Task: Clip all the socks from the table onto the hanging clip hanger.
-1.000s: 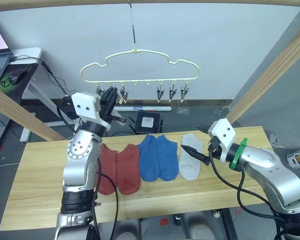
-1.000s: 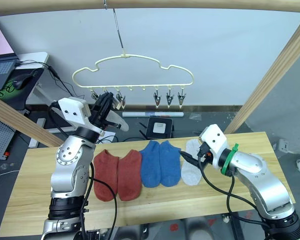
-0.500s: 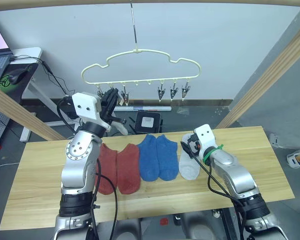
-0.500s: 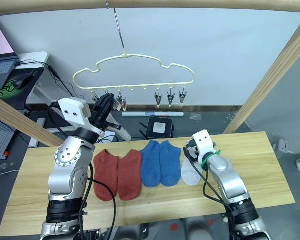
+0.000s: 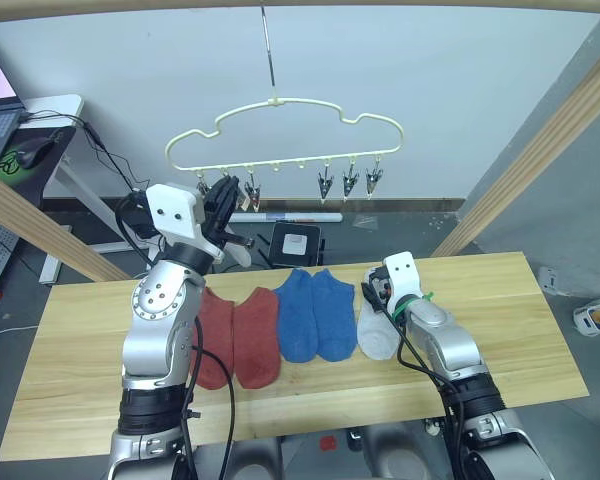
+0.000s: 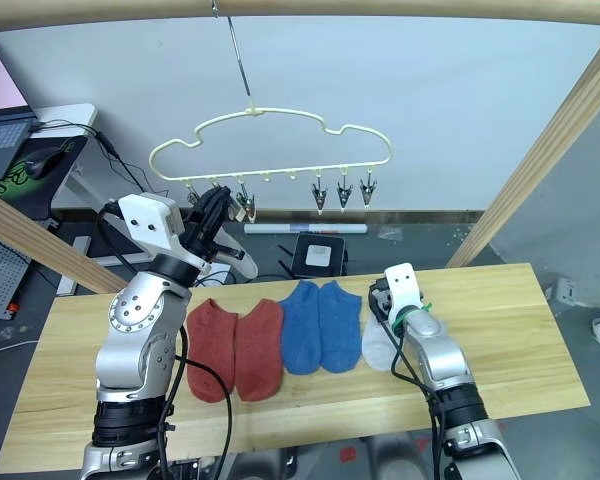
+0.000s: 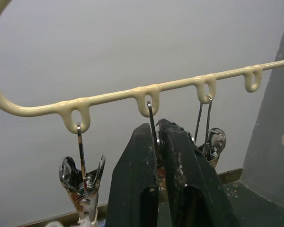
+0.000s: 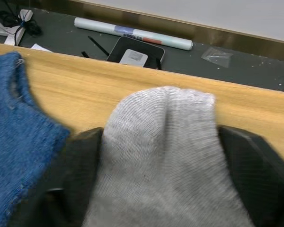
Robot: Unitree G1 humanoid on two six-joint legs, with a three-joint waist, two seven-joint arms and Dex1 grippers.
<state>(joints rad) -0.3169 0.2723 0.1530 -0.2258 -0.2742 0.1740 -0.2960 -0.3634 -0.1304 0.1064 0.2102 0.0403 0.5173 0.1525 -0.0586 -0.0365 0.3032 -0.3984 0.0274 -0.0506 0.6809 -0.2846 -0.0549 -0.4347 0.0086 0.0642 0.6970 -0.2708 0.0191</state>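
The clip hanger hangs by its metal hook above the far edge of the table, and a row of small metal clips dangles from its lower bar. The left gripper is raised to that bar, its two black fingers pressed together around the wire stem of one clip; the body of that clip is hidden behind the fingers, so how firmly it is pinched cannot be made out. Just beside it hang another clip and a third, the latter partly hidden by the fingers. On the table lie two rust-red socks and two blue socks side by side, with a light grey sock next to them on the robot's right. The right gripper rests at the far end of the grey sock; in the right wrist view its dark fingers stand spread on either side of the sock's rounded end, not clenched on it. The sock's near part is cut off in that view.
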